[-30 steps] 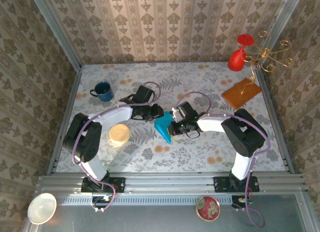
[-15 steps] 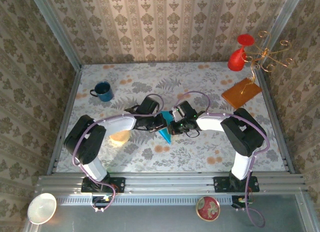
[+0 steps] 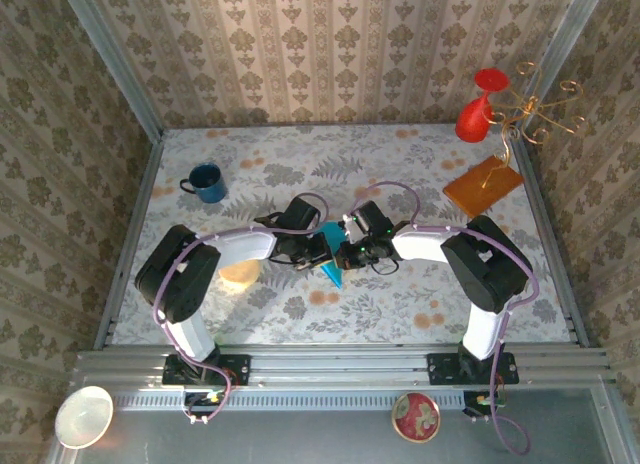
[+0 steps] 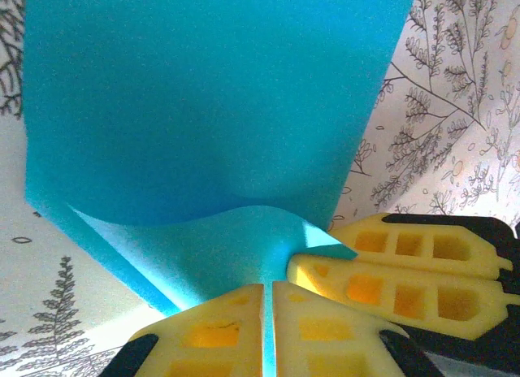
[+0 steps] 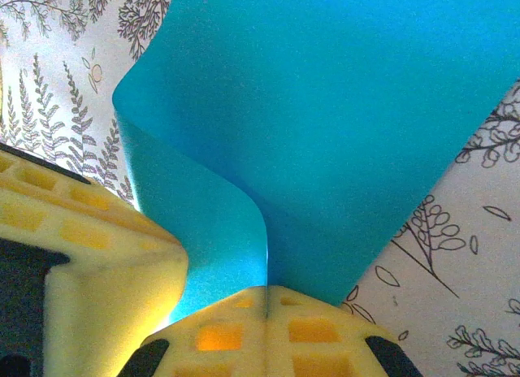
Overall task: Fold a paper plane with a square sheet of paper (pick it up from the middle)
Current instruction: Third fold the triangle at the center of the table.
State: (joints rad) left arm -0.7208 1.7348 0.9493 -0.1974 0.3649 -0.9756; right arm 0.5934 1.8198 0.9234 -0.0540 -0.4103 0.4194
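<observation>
The square sheet of paper [image 3: 330, 259] is teal-blue and bent double at mid-table, tapering to a point toward the near edge. My left gripper [image 3: 318, 248] is closing on it from the left and my right gripper [image 3: 346, 252] pinches it from the right, tips almost touching. In the left wrist view the sheet [image 4: 203, 109] curves up out of my nearly shut left gripper [image 4: 268, 328], with the right gripper's fingers [image 4: 406, 271] alongside. The right wrist view has the sheet [image 5: 341, 109] folded into my shut right gripper [image 5: 266, 312], and the left fingers [image 5: 81, 255] next to it. A paper plane is out of view.
A blue mug [image 3: 206, 182] stands at the back left. An orange-brown sheet [image 3: 483, 186], a red vase [image 3: 476, 111] and a gold wire stand [image 3: 540, 109] occupy the back right. A tan disc [image 3: 238, 272] lies partly under the left arm.
My left gripper has come down to the teal sheet and nearly shut on it. The right gripper has kept its hold and barely moved. The sheet now looks narrower from above.
</observation>
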